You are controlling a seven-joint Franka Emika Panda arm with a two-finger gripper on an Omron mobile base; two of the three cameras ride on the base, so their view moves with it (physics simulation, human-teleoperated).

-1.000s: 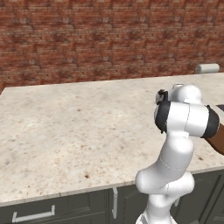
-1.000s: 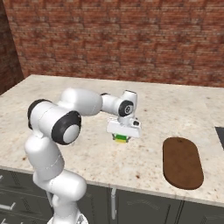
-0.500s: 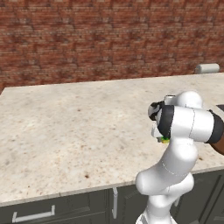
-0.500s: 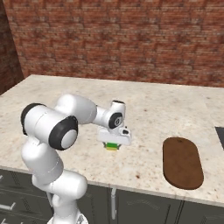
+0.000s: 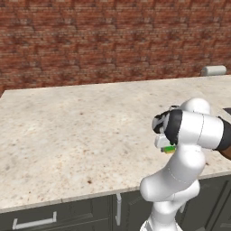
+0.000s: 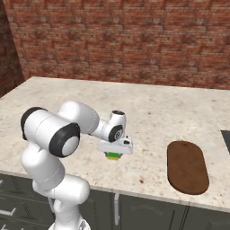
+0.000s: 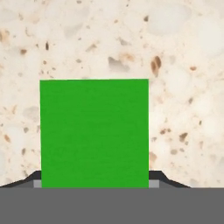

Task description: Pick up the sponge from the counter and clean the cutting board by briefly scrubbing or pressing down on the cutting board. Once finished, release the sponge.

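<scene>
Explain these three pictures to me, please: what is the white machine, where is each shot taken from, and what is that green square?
The white machine is a robot arm in a simulated kitchen. Two pictures come from cameras on its base, looking forward over the arm from its left and its right. The third comes from a camera on the hand, looking straight down.

The arm bends low over the counter, a speckled beige slab. Its end effector sits right over the sponge, a small green block with a yellow underside. That is the green square in the hand view, with the dark finger tips on either side of it. Whether they already squeeze it, I cannot tell.

To the right lies the cutting board, a dark brown oval. A grey cylinder lies by the brick wall.
</scene>
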